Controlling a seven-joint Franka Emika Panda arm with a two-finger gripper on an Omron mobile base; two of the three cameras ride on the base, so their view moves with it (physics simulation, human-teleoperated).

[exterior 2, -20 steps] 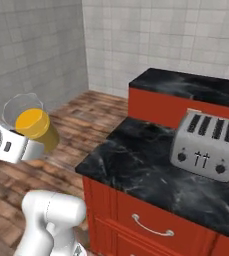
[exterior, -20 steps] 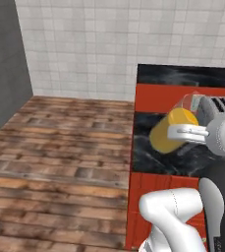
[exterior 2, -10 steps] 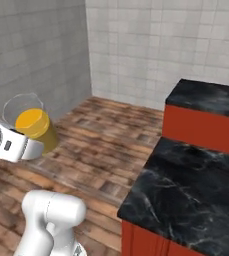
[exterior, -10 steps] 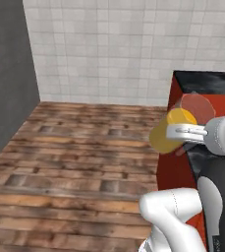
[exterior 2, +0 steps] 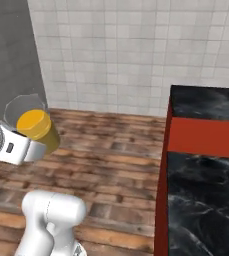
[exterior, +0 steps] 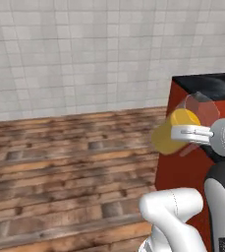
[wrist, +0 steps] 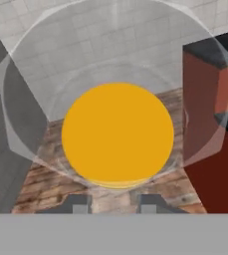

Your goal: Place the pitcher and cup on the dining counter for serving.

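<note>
1. The gripper (exterior: 182, 134) is clamped on the pitcher (exterior: 175, 130), carried tilted in mid-air over the wood floor (exterior: 70, 162).
2. Judgement: level the pitcher during transit; the liquid could spill.
3. A black-topped red counter (exterior 2: 206, 135) stands beyond; approach slowly.

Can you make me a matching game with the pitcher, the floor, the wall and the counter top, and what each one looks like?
Things:
1. pitcher
2. floor
3. wall
4. counter top

Looks:
A. black and marbled
B. pale square tiles
C. clear glass with orange-yellow liquid, held in the gripper
D. brown wooden planks

Right pairs: 1-C, 2-D, 3-B, 4-A
</note>
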